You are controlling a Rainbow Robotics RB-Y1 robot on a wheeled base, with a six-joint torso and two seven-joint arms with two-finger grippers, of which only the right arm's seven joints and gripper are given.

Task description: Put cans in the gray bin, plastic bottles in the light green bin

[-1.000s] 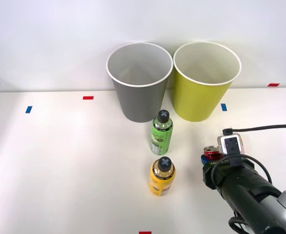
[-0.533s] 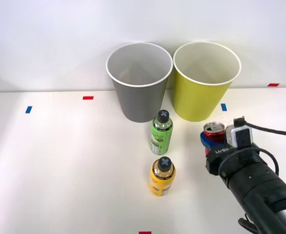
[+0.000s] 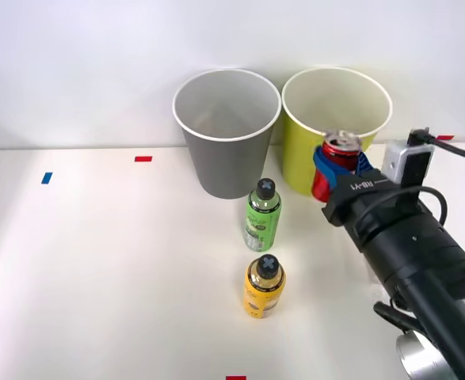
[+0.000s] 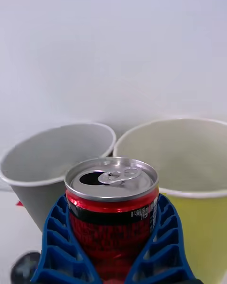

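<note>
My right gripper (image 3: 337,168) is shut on the shiny red can (image 3: 339,158), held upright in the air in front of the light green bin (image 3: 335,111). In the right wrist view the red can (image 4: 112,208) sits between the blue ribbed fingers (image 4: 56,246), its opened silver top facing up, with the gray bin (image 4: 52,156) and the light green bin (image 4: 189,146) behind it. The gray bin (image 3: 226,131) stands left of the green one. Two plastic bottles stand upright on the table: the green-labelled one (image 3: 263,216) and the shorter yellow one (image 3: 264,286).
Small red tape marks (image 3: 142,158) and blue ones (image 3: 46,177) lie on the white table (image 3: 97,261). A black cable (image 3: 462,154) runs from the wrist to the right. A white wall stands close behind the bins.
The right gripper has lifted the red can from the table at the right and carried it up and back, toward the front of the light green bin.
</note>
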